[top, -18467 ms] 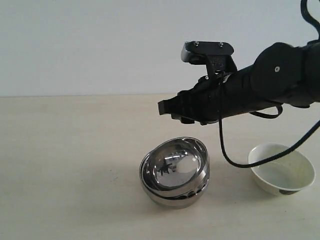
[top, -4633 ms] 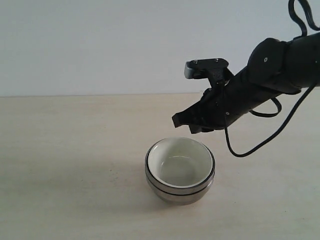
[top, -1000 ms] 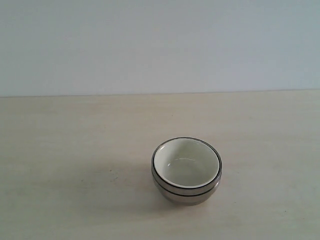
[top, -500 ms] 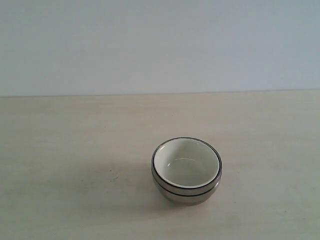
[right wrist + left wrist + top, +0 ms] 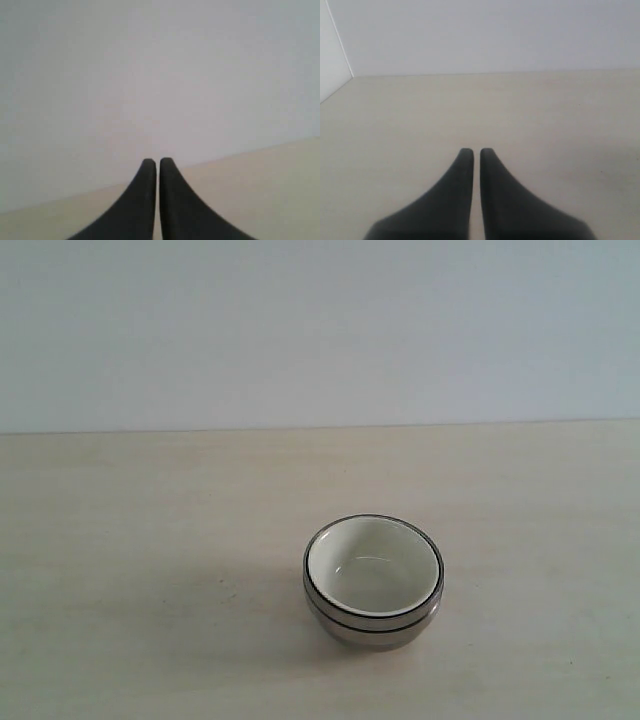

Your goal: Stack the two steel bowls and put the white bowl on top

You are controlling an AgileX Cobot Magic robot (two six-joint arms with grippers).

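The white bowl (image 5: pixel 372 565) sits nested inside the two steel bowls (image 5: pixel 372 624), one stack standing upright on the table just right of centre in the exterior view. Only the steel rims and the lower side show around it. Neither arm appears in the exterior view. In the left wrist view my left gripper (image 5: pixel 472 152) is shut with nothing between its fingers, above bare tabletop. In the right wrist view my right gripper (image 5: pixel 157 162) is also shut and empty, facing the wall. No bowl shows in either wrist view.
The light wooden table (image 5: pixel 150 540) meets a pale wall (image 5: pixel 320 330) at the back. In the left wrist view a wall corner (image 5: pixel 342 47) stands at the table's far side.
Since 18.5 s ago the white bowl went from the table at right into the steel stack, and the right arm left the view. The bowls have not moved over the last second.
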